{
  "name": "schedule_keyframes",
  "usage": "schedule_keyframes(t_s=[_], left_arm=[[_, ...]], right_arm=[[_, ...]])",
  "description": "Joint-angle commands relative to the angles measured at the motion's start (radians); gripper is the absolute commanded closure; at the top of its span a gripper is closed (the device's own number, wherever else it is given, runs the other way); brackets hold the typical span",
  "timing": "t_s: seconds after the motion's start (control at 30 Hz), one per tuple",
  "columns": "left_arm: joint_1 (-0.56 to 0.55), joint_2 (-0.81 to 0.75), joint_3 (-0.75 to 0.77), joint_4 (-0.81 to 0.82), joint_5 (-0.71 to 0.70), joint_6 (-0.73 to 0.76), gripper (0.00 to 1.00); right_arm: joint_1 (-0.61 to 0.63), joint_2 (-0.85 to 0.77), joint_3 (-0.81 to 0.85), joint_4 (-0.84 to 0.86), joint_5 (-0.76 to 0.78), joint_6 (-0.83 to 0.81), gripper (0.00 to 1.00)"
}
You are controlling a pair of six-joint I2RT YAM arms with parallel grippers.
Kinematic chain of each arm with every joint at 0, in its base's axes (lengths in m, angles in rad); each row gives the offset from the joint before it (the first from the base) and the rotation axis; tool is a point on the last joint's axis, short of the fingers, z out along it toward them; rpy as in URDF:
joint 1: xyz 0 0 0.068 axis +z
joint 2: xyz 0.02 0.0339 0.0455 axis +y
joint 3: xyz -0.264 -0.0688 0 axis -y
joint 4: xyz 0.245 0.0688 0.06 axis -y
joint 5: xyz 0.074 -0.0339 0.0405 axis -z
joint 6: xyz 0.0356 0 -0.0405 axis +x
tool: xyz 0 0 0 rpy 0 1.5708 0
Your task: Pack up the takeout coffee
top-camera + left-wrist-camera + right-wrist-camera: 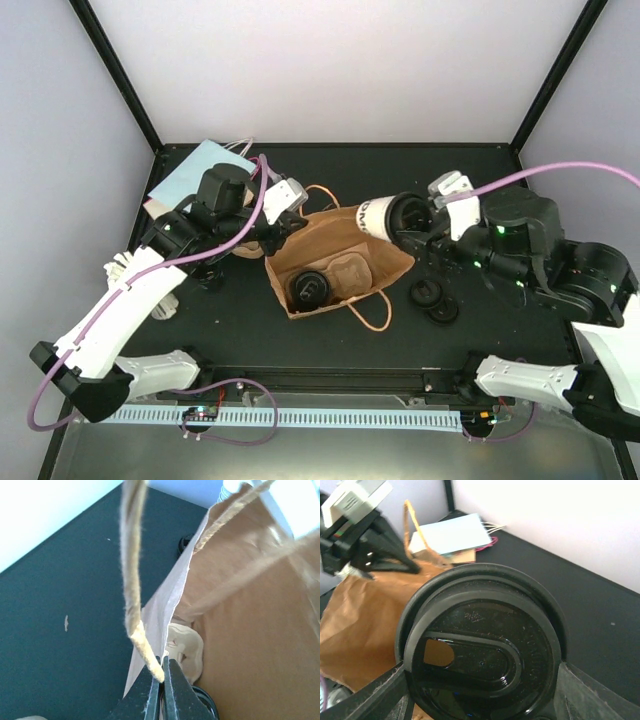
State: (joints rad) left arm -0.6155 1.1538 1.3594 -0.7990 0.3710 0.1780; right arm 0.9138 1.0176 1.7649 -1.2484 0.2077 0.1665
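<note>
A brown paper bag (330, 270) stands open in the middle of the table. Inside it sit one lidded black coffee cup (308, 288) and a pale pulp carrier (350, 272). My left gripper (285, 225) is shut on the bag's left rim and rope handle (161, 672); the carrier (187, 647) shows just past the rim. My right gripper (420, 225) is shut on a second coffee cup (385, 218), held on its side over the bag's right edge. The cup's black lid (480, 660) fills the right wrist view between my fingers (590, 695).
A flat pale-blue bag (195, 170) lies at the back left, also in the right wrist view (452, 535). Two loose black lids (430, 292) lie right of the brown bag. The bag's front handle (372, 315) sticks out over the table. Black frame posts stand at the back corners.
</note>
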Motion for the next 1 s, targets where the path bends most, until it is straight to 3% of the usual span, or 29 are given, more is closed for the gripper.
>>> schedule_keyframes(t_s=[0.0,0.43,0.73,0.97], left_arm=[[-0.014,0.021,0.079,0.025,-0.055,0.047,0.98],[-0.069,0.080,0.136,0.067,-0.168,0.093,0.98],[-0.109,0.025,-0.019,0.205,-0.235,0.101,0.98],[-0.141,0.009,-0.064,0.216,-0.283,0.113,0.98]], right_arm=[[-0.001,0.033,0.003,0.052,-0.195,-0.061,0.42],[0.000,0.002,-0.121,0.080,-0.253,-0.056,0.42],[0.003,-0.037,-0.259,0.059,-0.204,-0.017,0.44],[0.040,-0.057,-0.361,0.066,-0.203,0.019,0.44]])
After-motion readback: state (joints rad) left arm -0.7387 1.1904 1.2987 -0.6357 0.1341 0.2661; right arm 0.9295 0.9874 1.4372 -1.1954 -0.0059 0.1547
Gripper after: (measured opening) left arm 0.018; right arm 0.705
